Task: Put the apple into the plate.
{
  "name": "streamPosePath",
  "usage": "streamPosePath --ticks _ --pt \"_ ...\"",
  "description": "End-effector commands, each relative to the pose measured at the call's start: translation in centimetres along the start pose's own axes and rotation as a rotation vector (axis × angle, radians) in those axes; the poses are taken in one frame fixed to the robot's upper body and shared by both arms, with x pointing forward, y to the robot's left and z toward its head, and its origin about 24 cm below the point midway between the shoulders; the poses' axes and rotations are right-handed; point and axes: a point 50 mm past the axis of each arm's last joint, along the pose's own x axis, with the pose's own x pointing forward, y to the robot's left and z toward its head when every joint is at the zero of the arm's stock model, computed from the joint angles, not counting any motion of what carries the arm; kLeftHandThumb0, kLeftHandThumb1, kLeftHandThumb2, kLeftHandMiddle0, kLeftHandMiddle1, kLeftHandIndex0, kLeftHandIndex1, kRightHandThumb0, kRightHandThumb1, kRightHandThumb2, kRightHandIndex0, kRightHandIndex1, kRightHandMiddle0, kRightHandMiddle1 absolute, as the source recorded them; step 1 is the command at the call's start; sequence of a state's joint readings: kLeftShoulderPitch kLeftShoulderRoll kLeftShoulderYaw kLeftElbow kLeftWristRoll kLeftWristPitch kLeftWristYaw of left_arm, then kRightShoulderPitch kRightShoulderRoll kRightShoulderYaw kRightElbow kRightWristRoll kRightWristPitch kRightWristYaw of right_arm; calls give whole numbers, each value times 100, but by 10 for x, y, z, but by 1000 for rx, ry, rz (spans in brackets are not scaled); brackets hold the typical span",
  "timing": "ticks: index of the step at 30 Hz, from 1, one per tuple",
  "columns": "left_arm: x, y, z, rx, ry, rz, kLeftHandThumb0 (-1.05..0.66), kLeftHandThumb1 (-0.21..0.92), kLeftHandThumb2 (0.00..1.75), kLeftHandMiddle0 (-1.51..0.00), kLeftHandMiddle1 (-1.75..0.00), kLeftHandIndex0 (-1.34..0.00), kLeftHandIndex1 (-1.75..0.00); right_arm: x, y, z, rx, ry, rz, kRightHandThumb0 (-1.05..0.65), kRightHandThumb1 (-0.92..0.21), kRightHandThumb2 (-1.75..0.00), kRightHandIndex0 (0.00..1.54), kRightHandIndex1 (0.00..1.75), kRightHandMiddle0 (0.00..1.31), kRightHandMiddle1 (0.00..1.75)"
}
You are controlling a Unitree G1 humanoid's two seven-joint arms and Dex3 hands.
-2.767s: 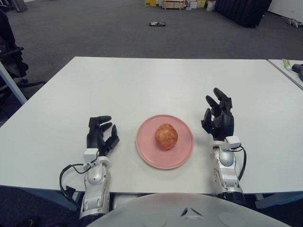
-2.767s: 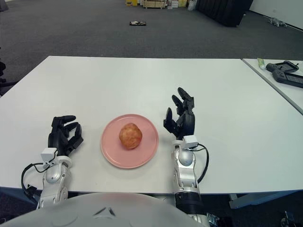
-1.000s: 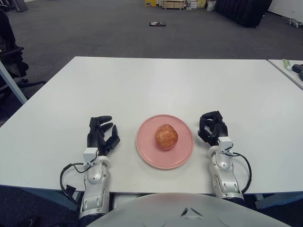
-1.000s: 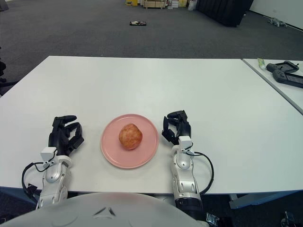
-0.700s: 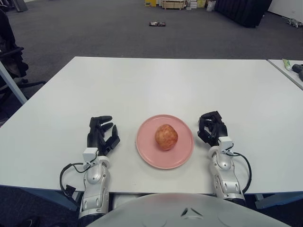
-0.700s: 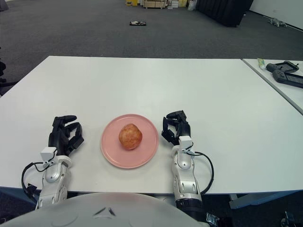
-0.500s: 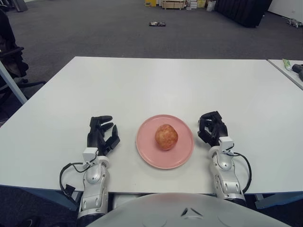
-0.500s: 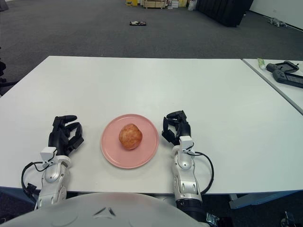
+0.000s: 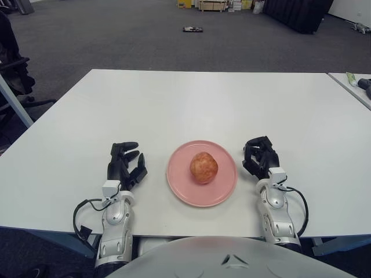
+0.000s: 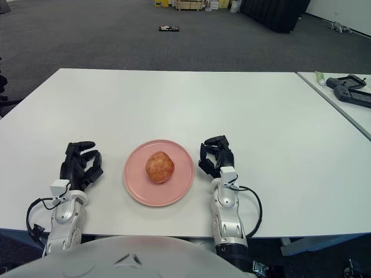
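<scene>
A reddish-yellow apple [image 9: 203,167] lies in the middle of a pink plate [image 9: 179,184] near the table's front edge. My left hand [image 9: 124,163] rests on the table to the left of the plate, fingers relaxed and empty. My right hand [image 9: 259,156] rests on the table just right of the plate, fingers curled in and empty. Neither hand touches the plate or the apple.
The white table [image 9: 191,104] stretches back behind the plate. A second table at the far right holds a dark controller [image 10: 348,90] and a small tube [image 10: 320,77]. A black chair [image 9: 14,69] stands at the left.
Since 2.8 s ago my right hand has come down from raised and spread to curled on the table. Over the last second nothing has visibly moved.
</scene>
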State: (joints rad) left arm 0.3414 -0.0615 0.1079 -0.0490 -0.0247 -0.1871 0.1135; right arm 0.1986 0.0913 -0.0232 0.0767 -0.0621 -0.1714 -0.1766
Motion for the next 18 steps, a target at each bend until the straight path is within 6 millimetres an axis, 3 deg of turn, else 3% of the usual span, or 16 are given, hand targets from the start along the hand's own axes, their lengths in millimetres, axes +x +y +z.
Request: streamPosePath --ticks 1,18 --pt "2 -1 4 12 -13 -14 0 75 71 -45 -147 -17 -175 3 -2 2 8 -10 -15 -38 -67 -88 55 133 34 175" --pt "3 1 4 34 -17 -26 0 78 66 -45 -145 -17 -175 3 -5 5 28 -18 -78 -37 -74 -78 54 134 30 175"
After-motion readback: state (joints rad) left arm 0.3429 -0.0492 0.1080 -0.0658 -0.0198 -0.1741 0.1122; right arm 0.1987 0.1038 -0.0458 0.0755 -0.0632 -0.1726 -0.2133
